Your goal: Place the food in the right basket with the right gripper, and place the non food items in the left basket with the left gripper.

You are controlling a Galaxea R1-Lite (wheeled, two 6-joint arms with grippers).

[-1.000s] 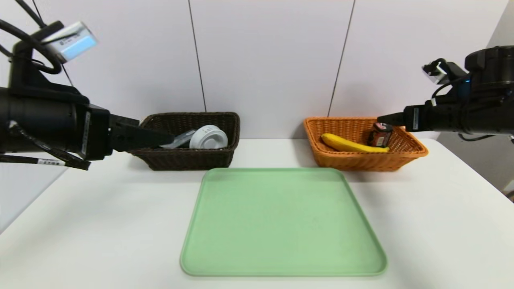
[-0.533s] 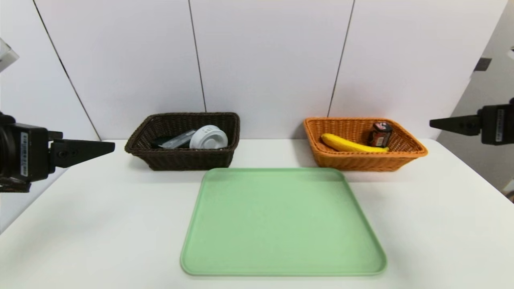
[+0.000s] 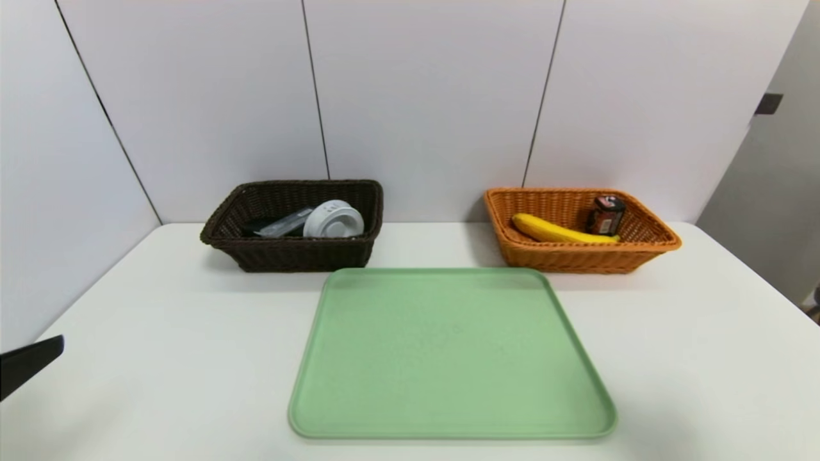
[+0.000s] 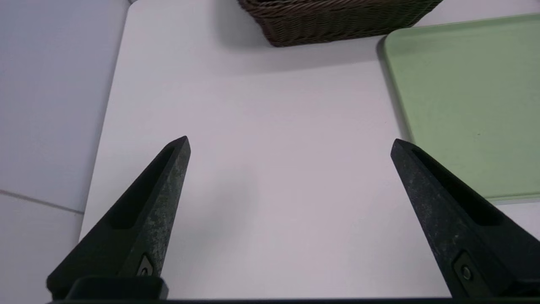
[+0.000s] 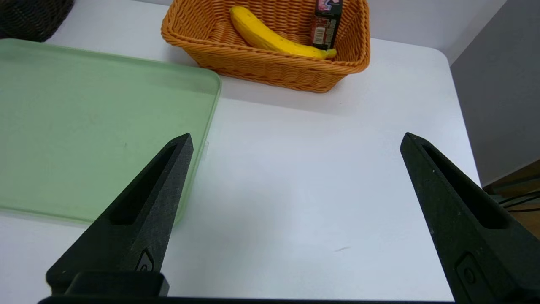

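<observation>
Partly cut off left of the flat green rectangular tray, black left hand: released; right hand: likewise.

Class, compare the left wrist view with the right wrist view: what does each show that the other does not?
Only the left wrist view: the open left gripper, above the table's left part.

Only the right wrist view: the orange basket holding a banana and a dark box, plus the open right gripper.

Both: the green tray, the dark basket and the white table.
</observation>
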